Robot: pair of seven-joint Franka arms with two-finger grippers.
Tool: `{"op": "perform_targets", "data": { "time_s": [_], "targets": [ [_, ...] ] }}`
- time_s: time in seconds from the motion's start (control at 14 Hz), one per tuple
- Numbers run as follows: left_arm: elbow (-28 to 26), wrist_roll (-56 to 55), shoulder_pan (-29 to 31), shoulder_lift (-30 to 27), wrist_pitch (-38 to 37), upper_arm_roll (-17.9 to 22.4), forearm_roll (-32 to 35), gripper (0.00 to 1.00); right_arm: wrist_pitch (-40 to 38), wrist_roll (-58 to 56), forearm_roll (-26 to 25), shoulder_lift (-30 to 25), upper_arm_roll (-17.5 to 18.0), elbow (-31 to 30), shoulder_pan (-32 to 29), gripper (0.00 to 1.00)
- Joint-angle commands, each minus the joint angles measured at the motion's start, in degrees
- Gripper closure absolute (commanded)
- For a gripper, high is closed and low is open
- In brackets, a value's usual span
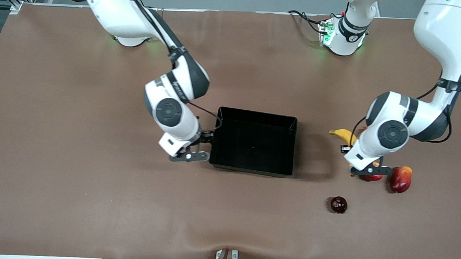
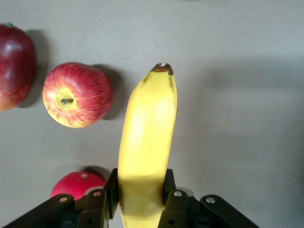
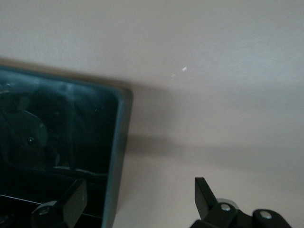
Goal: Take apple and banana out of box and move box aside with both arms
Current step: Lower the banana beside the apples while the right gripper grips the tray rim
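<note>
Banana (image 2: 147, 137), smooth yellow with a brown tip, sits gripped in left hand (image 2: 141, 194).

Both arms wear glossy white shells with dark grey bands at the joints, and each wrist carries a round grey cap with a small hub at its centre. A thin black cable is strapped along each forearm with black ties. The left arm's base glows green, with black cables plugged in at about nine o'clock of it. The right gripper (image 1: 208, 144) and left gripper (image 1: 364, 165) are matte black. Their fingers (image 2: 174, 187) are flat black plates, fixed to black brackets by small silver screws.
</note>
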Motion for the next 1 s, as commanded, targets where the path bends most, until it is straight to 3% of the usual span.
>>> {"op": "perform_targets", "data": {
  "time_s": [0.0, 0.36, 0.43, 0.57, 0.64, 0.71, 0.79, 0.86, 0.93],
  "targets": [
    [-2.3, 0.0, 0.7, 0.4, 3.4, -0.5, 1.2, 1.0, 1.4, 0.8, -0.2, 1.8, -0.5, 1.3, 1.3, 0.0],
    [-3.0, 0.1, 1.4, 4.5, 10.6, -0.5, 1.3, 1.0, 2.4, 3.6, -0.1, 3.6, -0.5, 0.8, 3.4, 0.0],
    [-3.0, 0.1, 1.4, 5.0, 11.3, -0.5, 1.3, 1.0, 2.4, 5.2, -0.1, 3.9, -0.5, 0.7, 4.1, 0.05],
    [-2.9, 0.1, 1.5, 5.7, 11.7, -0.4, 1.3, 1.0, 2.9, 7.2, -0.1, 4.9, -0.5, 0.6, 5.1, 0.31],
    [-2.9, 0.1, 1.5, 5.8, 11.9, -0.3, 1.3, 0.91, 3.2, 7.9, -0.1, 5.0, -0.5, 0.3, 5.2, 0.53],
    [-2.9, 0.1, 1.5, 6.0, 11.9, -0.2, 1.3, 0.7, 3.7, 8.2, -0.1, 5.0, -0.5, -0.3, 5.4, 0.89],
    [-2.9, 0.2, 1.5, 6.0, 11.9, -0.2, 1.3, 0.51, 3.8, 8.2, -0.1, 4.9, -0.5, -0.5, 5.4, 1.0],
    [-2.9, 0.1, 1.5, 5.8, 11.9, -0.3, 1.3, 0.2, 3.8, 8.1, -0.2, 4.9, -0.5, -0.6, 5.4, 1.0],
    [-2.8, 0.1, 1.5, 5.3, 11.7, -0.3, 1.3, 0.0, 3.8, 8.1, -0.2, 4.8, -0.5, -0.6, 5.3, 1.0]
  ]
}}
